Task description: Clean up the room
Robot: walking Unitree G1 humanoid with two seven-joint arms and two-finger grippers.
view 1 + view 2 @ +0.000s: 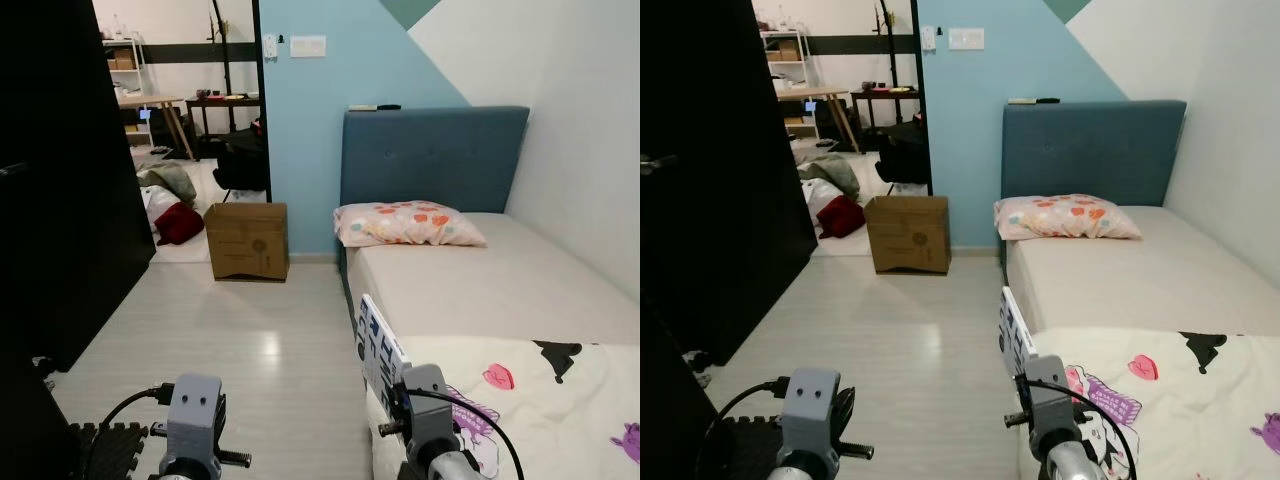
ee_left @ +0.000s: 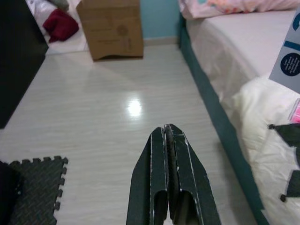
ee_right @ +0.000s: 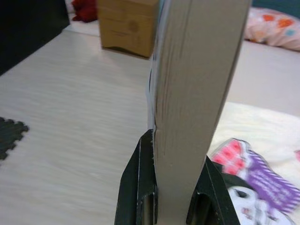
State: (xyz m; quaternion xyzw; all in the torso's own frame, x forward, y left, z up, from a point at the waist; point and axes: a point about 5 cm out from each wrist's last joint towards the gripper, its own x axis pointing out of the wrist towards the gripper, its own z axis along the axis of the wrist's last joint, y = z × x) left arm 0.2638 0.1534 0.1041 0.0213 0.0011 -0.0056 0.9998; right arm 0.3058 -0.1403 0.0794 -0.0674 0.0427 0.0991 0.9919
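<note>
Right gripper point(image 3: 174, 197): two black fingers clamped on the lower edge of a thick white book with blue-printed cover point(image 1: 380, 350), held upright, pages edge-on in the right wrist view. The book stands at the near corner of the bed, over a cream blanket with pink and purple cartoon prints point(image 1: 560, 390).

Left gripper point(image 2: 169, 187): fingers pressed together, nothing between them, poised over the pale wood-look floor point(image 1: 250, 340) beside the bed's teal base.

Further out: bare beige mattress point(image 1: 480, 285), floral pillow point(image 1: 405, 223) against a blue padded headboard point(image 1: 432, 155). Brown cardboard box point(image 1: 247, 240) stands at the foot of the light-blue wall by an open doorway; red cloth point(image 1: 178, 222) and other clutter lie on the floor beyond. Black foam mat tile point(image 2: 35, 187) near the robot's feet.

Risks, as judged: the hold is low on a tall, heavy book, so it may pivot or slip while walking. The doorway clutter and mat edge could catch a foot.
</note>
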